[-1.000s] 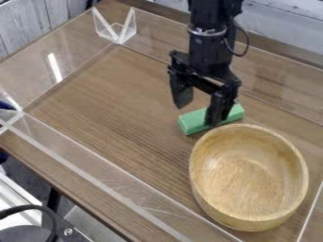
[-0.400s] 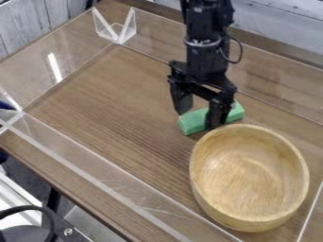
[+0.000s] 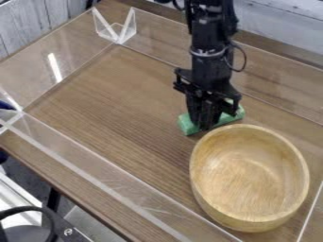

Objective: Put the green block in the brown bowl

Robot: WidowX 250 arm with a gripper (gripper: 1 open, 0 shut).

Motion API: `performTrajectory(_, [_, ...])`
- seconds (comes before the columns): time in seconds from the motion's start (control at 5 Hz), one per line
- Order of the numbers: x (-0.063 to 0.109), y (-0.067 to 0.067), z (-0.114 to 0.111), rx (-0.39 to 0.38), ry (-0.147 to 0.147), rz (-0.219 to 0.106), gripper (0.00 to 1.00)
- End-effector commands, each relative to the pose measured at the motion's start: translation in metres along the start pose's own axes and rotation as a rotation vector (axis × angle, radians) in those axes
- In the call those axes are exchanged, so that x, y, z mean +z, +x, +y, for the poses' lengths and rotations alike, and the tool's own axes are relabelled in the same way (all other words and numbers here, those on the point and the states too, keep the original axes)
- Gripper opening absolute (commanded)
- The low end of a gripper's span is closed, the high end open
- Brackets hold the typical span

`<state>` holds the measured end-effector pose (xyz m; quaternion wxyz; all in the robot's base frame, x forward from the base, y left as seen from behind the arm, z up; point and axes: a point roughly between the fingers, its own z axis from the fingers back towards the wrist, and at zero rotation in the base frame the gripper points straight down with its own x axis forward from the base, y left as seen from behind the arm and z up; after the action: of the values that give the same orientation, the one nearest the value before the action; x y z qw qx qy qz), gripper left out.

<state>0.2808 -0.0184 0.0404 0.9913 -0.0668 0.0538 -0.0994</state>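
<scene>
My claw [image 3: 210, 113] points straight down, fingers drawn in around the green block [image 3: 210, 120], which sits flat on the desk [image 3: 101, 104] just beside the brown bowl's [image 3: 248, 176] far rim. Looks clenched on it, but I can't confirm firm contact from this angle. Block reads as small, rigid, light and matte, so low slip risk; pinching across the short width at mid-length should keep it from pivoting. Bowl is wide, so it's a forgiving drop target

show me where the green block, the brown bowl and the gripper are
green block [image 3: 229, 116], camera view, right end beside the fingers
brown bowl [image 3: 198, 180], camera view, left rim
gripper [image 3: 207, 117], camera view, between the fingertips
</scene>
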Motion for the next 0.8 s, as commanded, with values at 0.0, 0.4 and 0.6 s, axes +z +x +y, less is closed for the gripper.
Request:
performTrajectory(0.0, [0.0148, 0.0043, 0.0015, -0.109, 0.009, -0.053, 0.0])
performTrajectory(0.4, [0.0189, 0.0103, 0.0028, -0.098, -0.012, -0.019, 1.0])
performTrajectory(0.6, [0.0183, 0.014, 0.0042, -0.092, -0.018, -0.004, 0.0])
